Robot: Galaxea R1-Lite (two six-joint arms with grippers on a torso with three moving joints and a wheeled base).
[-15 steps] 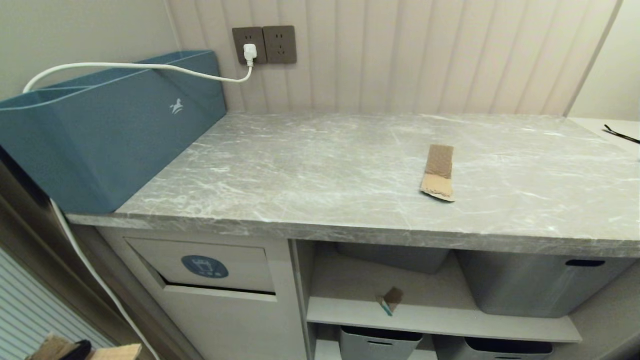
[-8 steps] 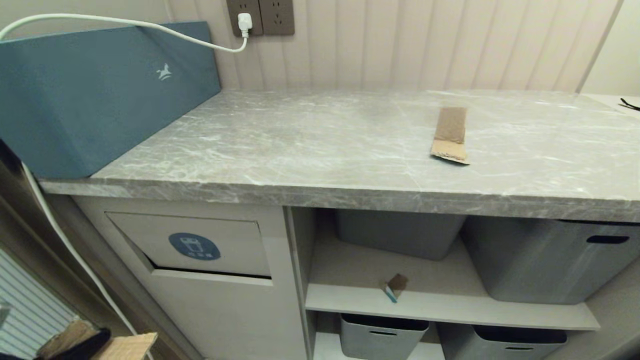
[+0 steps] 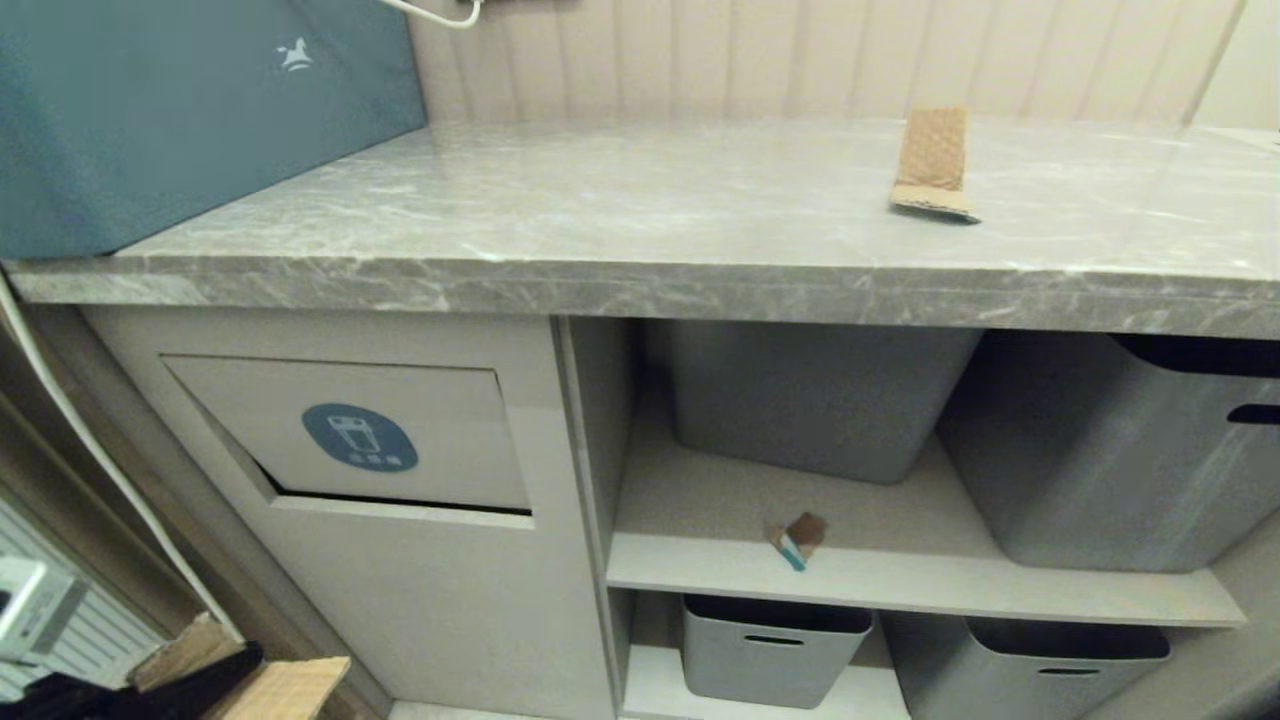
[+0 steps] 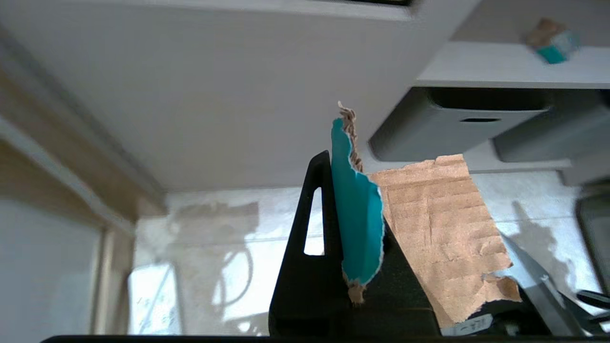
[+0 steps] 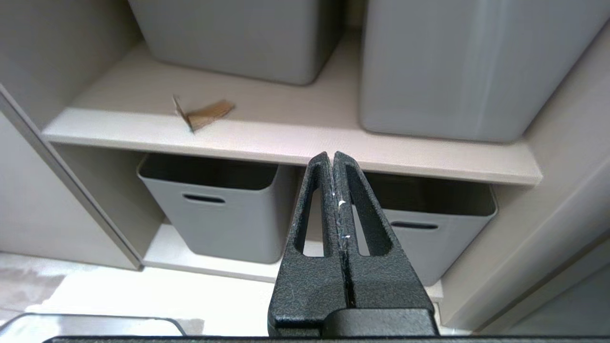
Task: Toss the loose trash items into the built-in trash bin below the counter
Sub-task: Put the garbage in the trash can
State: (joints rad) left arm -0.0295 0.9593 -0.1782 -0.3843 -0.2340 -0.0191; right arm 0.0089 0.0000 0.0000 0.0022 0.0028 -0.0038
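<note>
While the left gripper (image 4: 355, 224) stays low and left of the built-in trash bin (image 3: 350, 435), its black jaws are clamped on a torn cardboard scrap (image 4: 443, 233), corrugated brown on one face and glossy teal on the other, ragged along every edge. In the head view only a corner of that scrap and the gripper show, cut off at the frame's bottom. The bin itself is a smooth beige cabinet front with a rectangular flap carrying a blue oval sticker; a dark slit runs under the flap. Bare cabinet face and floor lie open below it. Above the bin, the counter (image 3: 640, 285) is a grey marble-veined slab with a thick front edge. Right of the bin, on the open shelf, a tiny scrap with a teal edge (image 3: 797, 538) sits at the shelf lip, in front of grey plastic tubs (image 3: 820, 400). Farther right, on the counter, a bent brown strip (image 3: 935, 165) lies flat. The right gripper (image 5: 332, 164), pressed shut and empty, faces that shelf.
</note>
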